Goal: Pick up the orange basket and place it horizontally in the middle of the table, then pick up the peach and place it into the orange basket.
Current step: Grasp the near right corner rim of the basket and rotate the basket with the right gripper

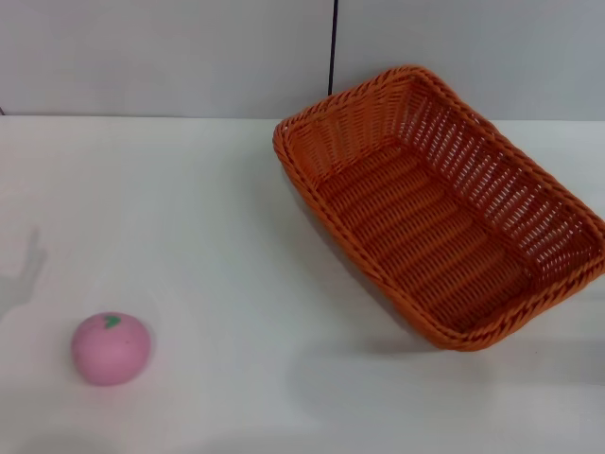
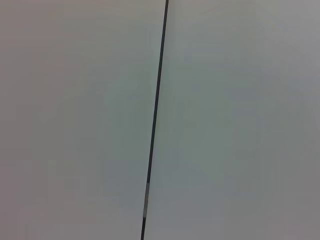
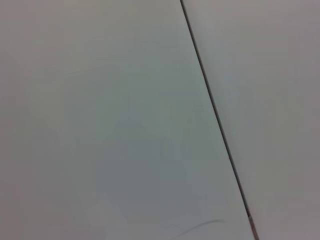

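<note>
From the head view I have the orange basket sitting on the table toward the far right corner, skewed so its long sides run diagonally from the far edge down toward the right edge. It is upright, open side up, and I see nothing inside it. The peach rests near the front left corner, well apart from the basket, with its green leaf mark facing up.

Neither arm shows in the head view. Both wrist cameras give me only a plain pale wall with a thin dark seam running through it, so I judge both arms are parked away from the work, pointing at the backdrop. Neither gripper is in sight in any view, so I cannot say how their jaws stand or whether they hold anything; with both task things lying free on the table, I take it they hold neither.

As I read it, nothing of the task is done yet. The basket is off to the right and angled, not square in the middle, so it has to be picked up, turned so its long side lies parallel to the front edge, and set down centrally. After that the peach has to be grasped and dropped into the basket.
</note>
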`<state>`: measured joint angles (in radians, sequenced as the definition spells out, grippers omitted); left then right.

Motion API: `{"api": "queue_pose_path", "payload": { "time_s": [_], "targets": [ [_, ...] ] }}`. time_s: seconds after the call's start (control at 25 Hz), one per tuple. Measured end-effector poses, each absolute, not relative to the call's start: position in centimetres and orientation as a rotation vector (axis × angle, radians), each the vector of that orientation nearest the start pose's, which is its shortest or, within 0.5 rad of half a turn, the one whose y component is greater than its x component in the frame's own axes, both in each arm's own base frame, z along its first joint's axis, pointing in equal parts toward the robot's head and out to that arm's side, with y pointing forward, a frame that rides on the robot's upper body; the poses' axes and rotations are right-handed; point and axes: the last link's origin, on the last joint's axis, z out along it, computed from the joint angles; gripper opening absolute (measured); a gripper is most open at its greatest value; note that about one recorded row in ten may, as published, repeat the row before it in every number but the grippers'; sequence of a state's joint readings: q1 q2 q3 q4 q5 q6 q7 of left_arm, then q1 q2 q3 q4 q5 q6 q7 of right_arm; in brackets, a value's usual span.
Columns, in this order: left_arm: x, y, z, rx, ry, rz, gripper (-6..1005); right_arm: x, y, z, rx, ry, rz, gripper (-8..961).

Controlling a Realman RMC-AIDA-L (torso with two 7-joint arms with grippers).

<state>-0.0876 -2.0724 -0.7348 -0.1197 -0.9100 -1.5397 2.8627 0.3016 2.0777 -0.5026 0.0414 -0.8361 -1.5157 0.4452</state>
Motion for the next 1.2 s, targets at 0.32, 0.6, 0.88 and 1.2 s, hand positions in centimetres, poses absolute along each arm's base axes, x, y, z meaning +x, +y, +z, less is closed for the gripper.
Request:
{"api": "queue_pose_path", "payload": {
  "time_s": [0.32,0.6,0.88,1.2],
  "targets": [
    [-38.2,19.4,1.3,-1.420,-0.586,-0.775,811,37.0,25.6,3.0,-1.341,0.638,0.922,740],
    [-38.2,19.4,1.3,-1.420,-0.586,-0.775,811,37.3,25.2,3.2,-1.367,0.646,0.932,739],
    [-38.4,19.1,1.3,-1.418,-0.590,-0.768,811,37.0,25.1,6.3,-1.629,0.664,1.037,738],
    [-38.5,19.0,1.4,-1.417,-0.591,-0.766,811,34.3,28.6,11.8,-2.030,0.926,0.948,736]
  ]
}}
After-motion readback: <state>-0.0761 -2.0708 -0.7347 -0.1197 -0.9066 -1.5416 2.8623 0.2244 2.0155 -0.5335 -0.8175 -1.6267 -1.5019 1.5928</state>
